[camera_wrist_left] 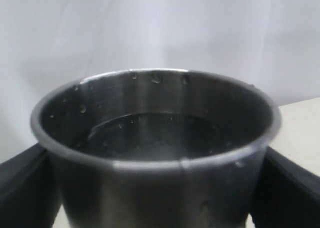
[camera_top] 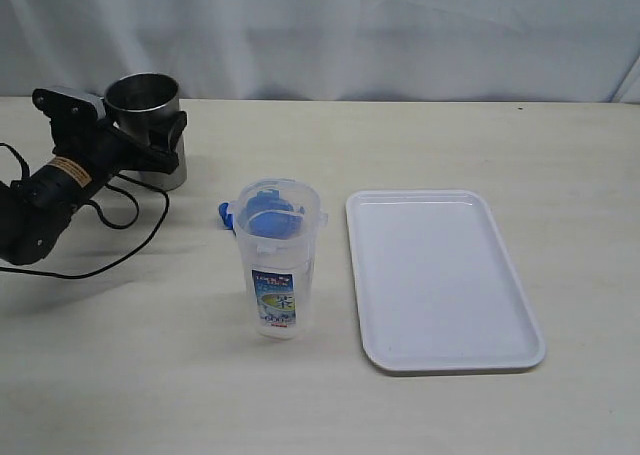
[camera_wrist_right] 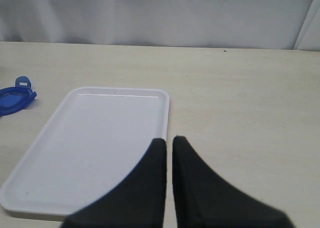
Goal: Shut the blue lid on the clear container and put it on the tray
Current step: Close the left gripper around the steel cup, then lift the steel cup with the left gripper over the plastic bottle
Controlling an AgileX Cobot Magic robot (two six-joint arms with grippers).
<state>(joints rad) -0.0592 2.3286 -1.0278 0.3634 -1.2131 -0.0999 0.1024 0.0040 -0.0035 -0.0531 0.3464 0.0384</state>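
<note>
Left gripper point(camera_top: 152, 143) stands wide around the steel cup point(camera_top: 142, 97), with a black finger point(camera_wrist_left: 22, 188) close against each side of its wall; whether they press it cannot be told. Well apart from it, toward the right arm's side, the clear container point(camera_top: 278, 275) stands upright, the blue lid point(camera_top: 270, 215) lying on the table behind it. Just beside that lies the tray point(camera_top: 450, 363). Right gripper point(camera_wrist_right: 169, 143), jaws pressed together and holding nothing, has its tips high over the table, short of the tray.

The container point(camera_top: 281, 275) covers most of the lid point(camera_top: 227, 215), and its label point(camera_top: 274, 297) is too small to read. My right fingers point(camera_wrist_right: 147, 188) hide the tray's point(camera_wrist_right: 90, 138) near edge. The cup's point(camera_wrist_left: 155, 158) base is cut off.
</note>
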